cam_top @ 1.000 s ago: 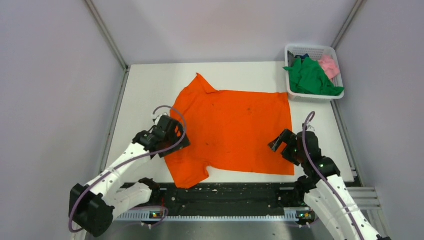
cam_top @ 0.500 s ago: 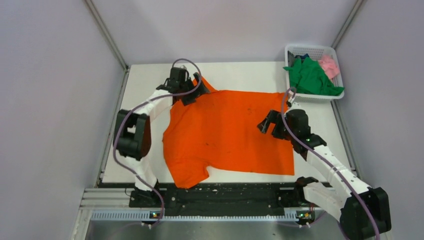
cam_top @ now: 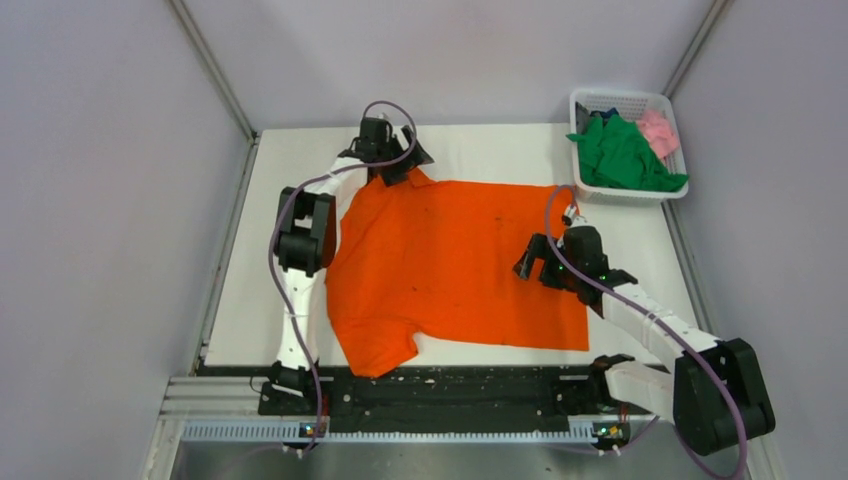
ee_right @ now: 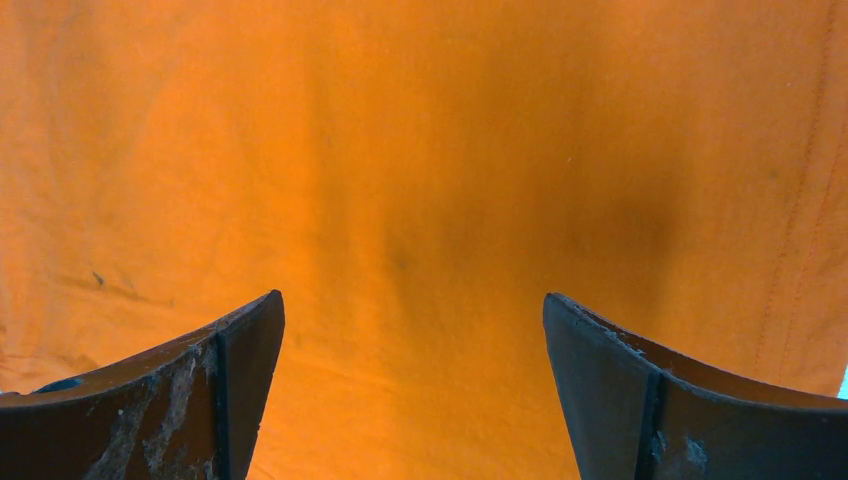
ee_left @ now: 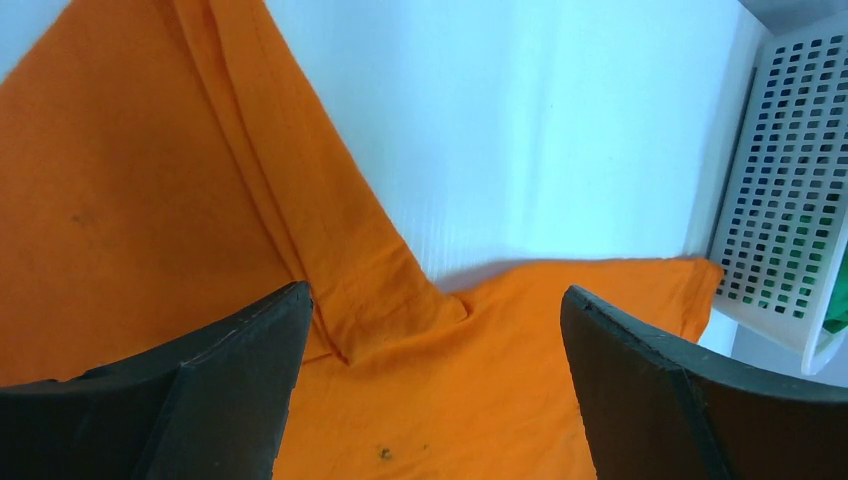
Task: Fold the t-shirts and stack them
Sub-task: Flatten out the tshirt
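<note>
The orange t-shirt [cam_top: 455, 265] lies spread flat across the middle of the white table. My left gripper [cam_top: 400, 168] is open and empty, reached out to the far left sleeve; in the left wrist view [ee_left: 435, 292] the folded sleeve [ee_left: 330, 240] lies just ahead of the jaws. My right gripper [cam_top: 528, 262] is open and empty, low over the shirt's right part; its wrist view [ee_right: 412, 296] shows only orange cloth [ee_right: 420, 150]. The green t-shirt [cam_top: 625, 155] and pink t-shirt [cam_top: 658, 130] lie crumpled in the basket.
The white lattice basket [cam_top: 620, 98] stands at the back right corner and also shows in the left wrist view [ee_left: 790, 190]. Grey walls close the table on three sides. A black rail [cam_top: 450, 385] runs along the near edge.
My left arm swung from the shirt's near left edge out to the far sleeve. My right gripper moved away from the near right hem, up and left over the shirt.
</note>
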